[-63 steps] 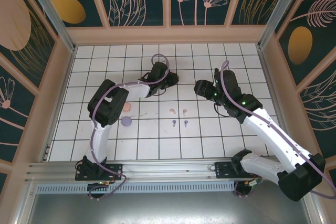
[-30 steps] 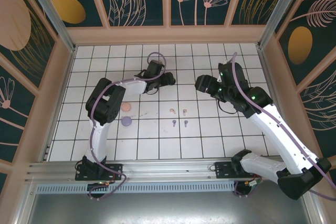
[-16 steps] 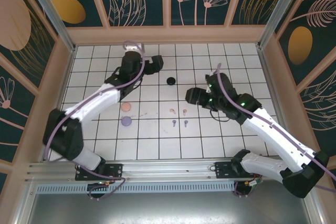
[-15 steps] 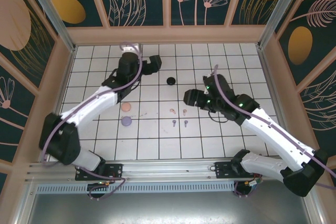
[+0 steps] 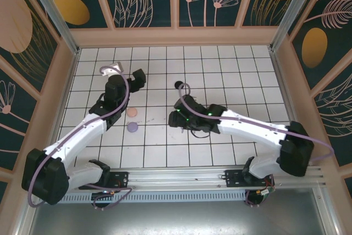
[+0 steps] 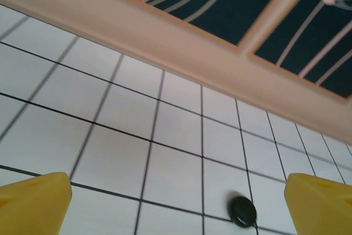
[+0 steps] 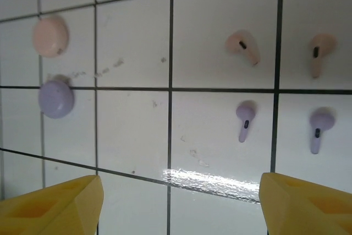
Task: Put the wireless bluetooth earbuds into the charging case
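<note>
Pink earbuds [image 7: 243, 46], lilac earbuds [image 7: 245, 115], pink case [image 7: 50, 35], lilac case [image 7: 55, 98], black-gridded white tiles [image 7: 132, 130].

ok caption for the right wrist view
Open right gripper over pink earbuds, lilac earbuds, pink case and lilac case

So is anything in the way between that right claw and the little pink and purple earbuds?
Nothing visible. The right gripper stands open over bare tile, with the pink earbuds and lilac earbuds lying loose just beyond. The pink case and lilac case sit off to one side.
</note>
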